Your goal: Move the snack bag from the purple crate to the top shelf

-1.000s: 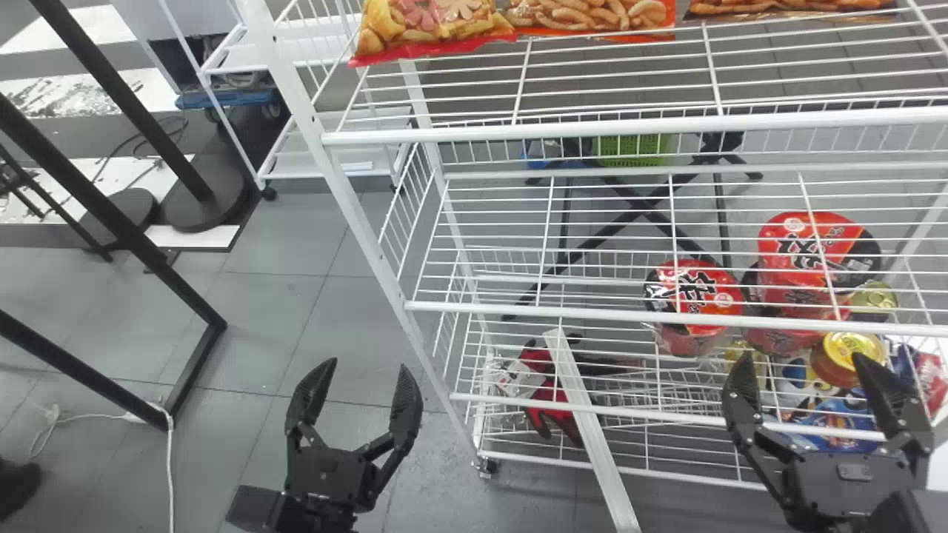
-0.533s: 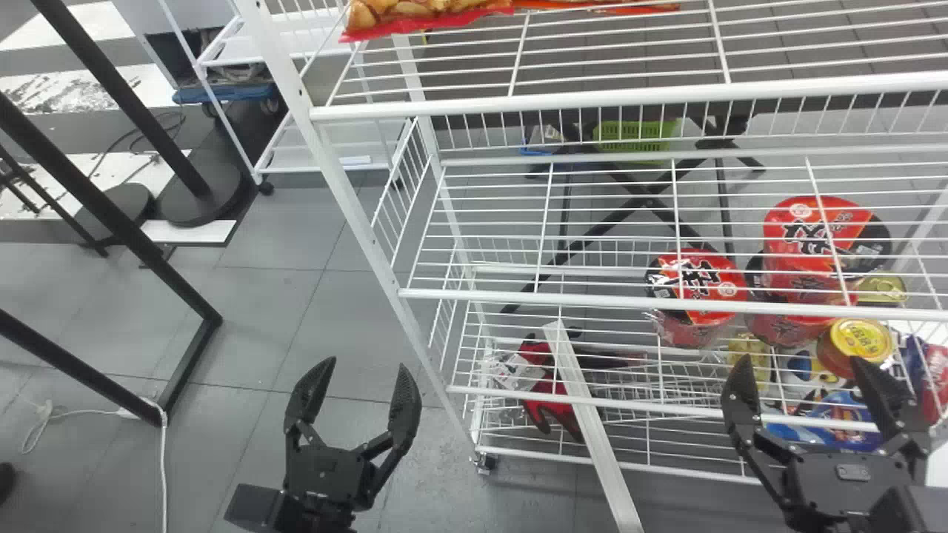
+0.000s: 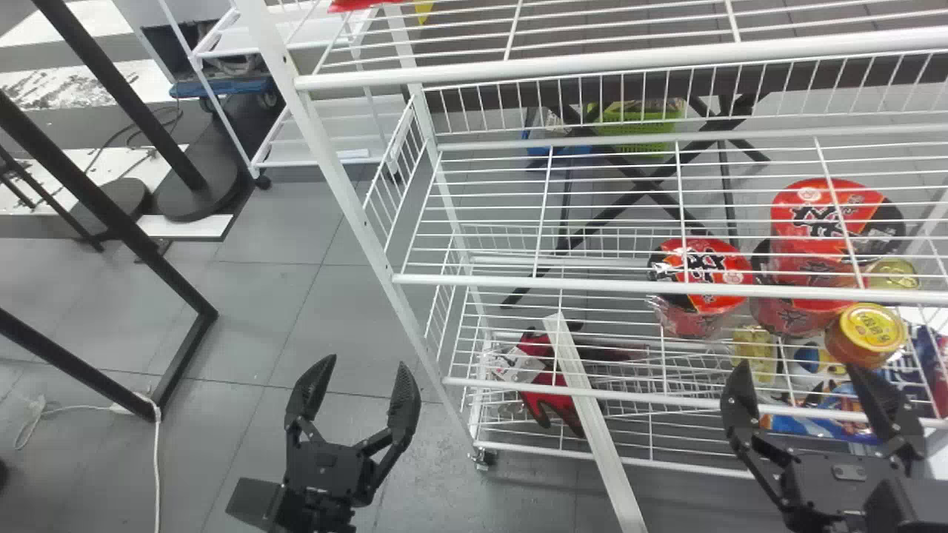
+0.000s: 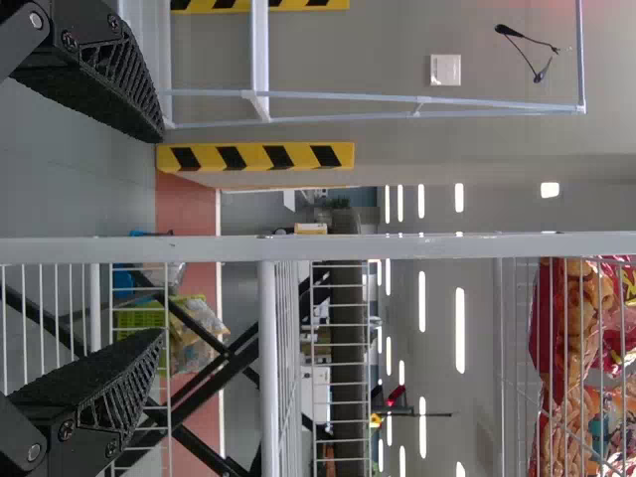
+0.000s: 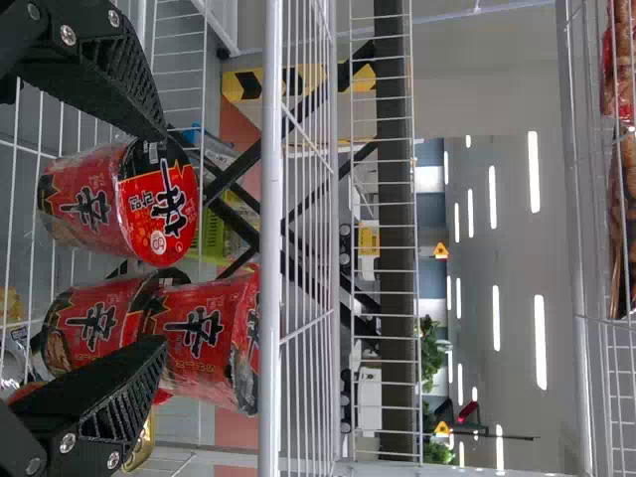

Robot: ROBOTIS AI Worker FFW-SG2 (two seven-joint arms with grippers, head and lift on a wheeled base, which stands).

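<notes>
In the head view my left gripper (image 3: 364, 370) stands open over the floor, left of the white wire rack. My right gripper (image 3: 798, 374) is open before the rack's lower right part. The top shelf (image 3: 622, 65) crosses the head view's upper part, with a snack bag's red edge (image 3: 363, 4) at its left end. In the left wrist view my left gripper (image 4: 159, 238) is apart, and snack bags (image 4: 576, 368) lie behind wires. In the right wrist view my right gripper (image 5: 164, 238) has nothing between its pads; a snack bag (image 5: 624, 169) shows behind wires.
Red noodle cups (image 3: 700, 277) stand on the rack's lower shelves, near a yellow-lidded jar (image 3: 866, 334). A red and black glove (image 3: 544, 370) lies low in the rack. A pale bar (image 3: 592, 418) slants in front. A black frame (image 3: 111, 215) stands at left.
The head view has shifted, so the upper shelf and its snack bags have slid upward, the bags mostly past the top edge. Both grippers have moved down and stayed open.
</notes>
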